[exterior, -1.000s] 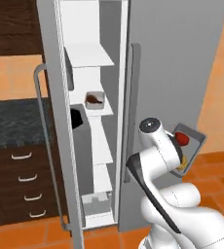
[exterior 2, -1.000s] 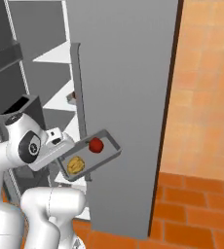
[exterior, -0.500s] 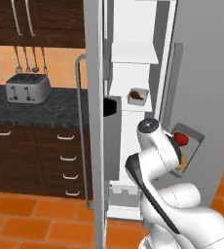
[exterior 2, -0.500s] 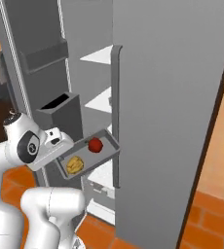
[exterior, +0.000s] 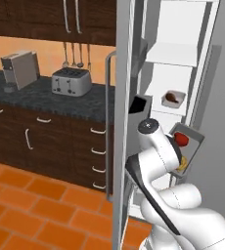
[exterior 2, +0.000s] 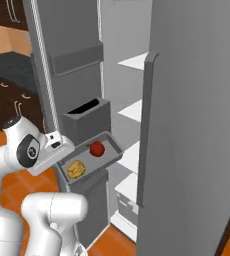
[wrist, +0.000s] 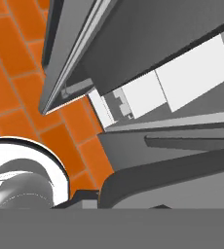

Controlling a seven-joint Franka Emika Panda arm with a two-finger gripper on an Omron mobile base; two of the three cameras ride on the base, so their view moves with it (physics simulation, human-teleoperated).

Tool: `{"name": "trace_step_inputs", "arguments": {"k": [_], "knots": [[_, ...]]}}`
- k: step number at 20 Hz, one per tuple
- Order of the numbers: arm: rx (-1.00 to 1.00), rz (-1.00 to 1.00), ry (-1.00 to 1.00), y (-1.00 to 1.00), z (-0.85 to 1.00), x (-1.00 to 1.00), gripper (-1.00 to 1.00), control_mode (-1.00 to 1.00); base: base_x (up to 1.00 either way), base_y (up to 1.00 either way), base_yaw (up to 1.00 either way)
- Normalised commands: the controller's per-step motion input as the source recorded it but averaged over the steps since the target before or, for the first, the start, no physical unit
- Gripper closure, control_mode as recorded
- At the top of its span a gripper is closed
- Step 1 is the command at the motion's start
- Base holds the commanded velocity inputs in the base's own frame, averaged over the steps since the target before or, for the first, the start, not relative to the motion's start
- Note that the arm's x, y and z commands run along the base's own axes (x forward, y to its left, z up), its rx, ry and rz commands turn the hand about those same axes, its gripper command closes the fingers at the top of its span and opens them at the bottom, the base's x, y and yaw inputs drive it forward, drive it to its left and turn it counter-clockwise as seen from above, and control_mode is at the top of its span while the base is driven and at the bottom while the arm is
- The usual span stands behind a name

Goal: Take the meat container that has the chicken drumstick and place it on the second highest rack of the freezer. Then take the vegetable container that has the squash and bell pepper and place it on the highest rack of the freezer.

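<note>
Pinching the vegetable container (exterior 2: 90,157) by its near end, tool (exterior 2: 62,156) before the open freezer (exterior 2: 132,100).

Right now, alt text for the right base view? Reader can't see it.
A white robot arm holds a grey tray with a red pepper and a yellow squash in front of an open freezer. White shelves show inside, between the open grey door and the closed one. Orange floor tiles lie below.
</note>
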Motion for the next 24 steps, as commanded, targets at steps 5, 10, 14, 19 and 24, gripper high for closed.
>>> {"name": "trace_step_inputs", "arguments": {"k": [5,10,14,19,24], "knots": [[0.00,0.00,0.00,0.00,0.00,0.00,1.00,1.00,0.34,-0.20,0.33],[0.00,0.00,0.00,0.00,0.00,0.00,1.00,1.00,0.41,-0.22,0.27],[0.00,0.11,-0.01,-0.21,0.18,0.09,1.00,-1.00,0.17,-0.15,0.12],[0.00,0.12,-0.05,-0.54,0.81,0.00,1.00,-1.00,0.00,0.00,0.00],[-0.05,0.08,-0.06,-0.18,1.00,0.22,1.00,-1.00,0.00,0.00,0.00]]}}
